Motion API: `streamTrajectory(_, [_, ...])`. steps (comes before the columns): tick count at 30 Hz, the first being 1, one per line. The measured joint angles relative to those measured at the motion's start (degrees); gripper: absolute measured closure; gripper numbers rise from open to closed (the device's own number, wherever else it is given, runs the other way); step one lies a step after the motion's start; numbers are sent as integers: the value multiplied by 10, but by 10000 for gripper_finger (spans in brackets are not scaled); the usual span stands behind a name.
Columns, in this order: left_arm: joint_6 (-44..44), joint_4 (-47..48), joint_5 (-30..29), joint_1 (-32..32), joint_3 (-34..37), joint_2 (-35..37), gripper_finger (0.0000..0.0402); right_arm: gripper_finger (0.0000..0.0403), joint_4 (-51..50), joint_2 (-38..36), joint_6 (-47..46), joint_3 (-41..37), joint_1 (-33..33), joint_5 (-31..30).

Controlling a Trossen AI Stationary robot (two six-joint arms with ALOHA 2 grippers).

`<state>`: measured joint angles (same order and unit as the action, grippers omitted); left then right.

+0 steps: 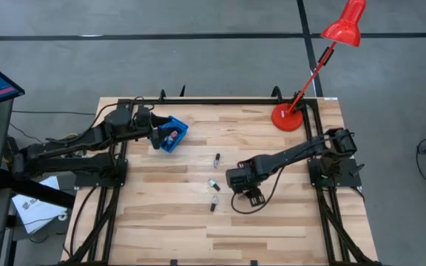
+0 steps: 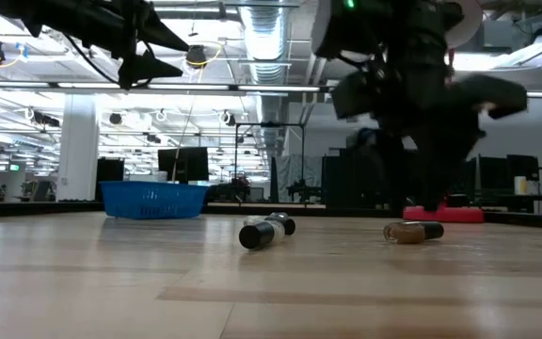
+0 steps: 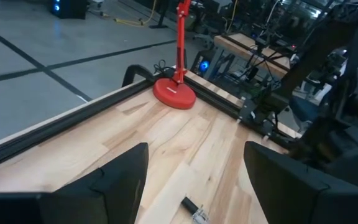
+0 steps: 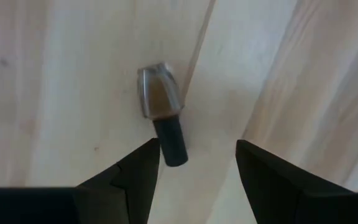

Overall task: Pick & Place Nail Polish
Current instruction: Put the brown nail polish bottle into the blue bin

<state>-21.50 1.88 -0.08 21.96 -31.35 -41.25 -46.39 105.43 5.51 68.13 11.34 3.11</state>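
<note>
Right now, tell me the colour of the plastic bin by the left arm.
Blue. The small plastic bin shows best in the high view, near the table's back left.

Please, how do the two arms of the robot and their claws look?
Both arms are dark, almost black, built of slim jointed segments on black frame bases at the table's edges. A thin black cable loops on the table by the right claw. Each claw, also the left claw, has two flat, dark, wedge-shaped fingers. Small light markings show on the right claw.
</note>
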Motion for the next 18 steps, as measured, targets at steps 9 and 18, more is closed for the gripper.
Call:
streamTrajectory(9, [-17,0,0,0,0,0,143,204,10,-6,-8,-42,3,-1])
streamTrajectory(18, [-19,-2,0,0,0,0,143,205,37,-4,-15,-42,7,-1])
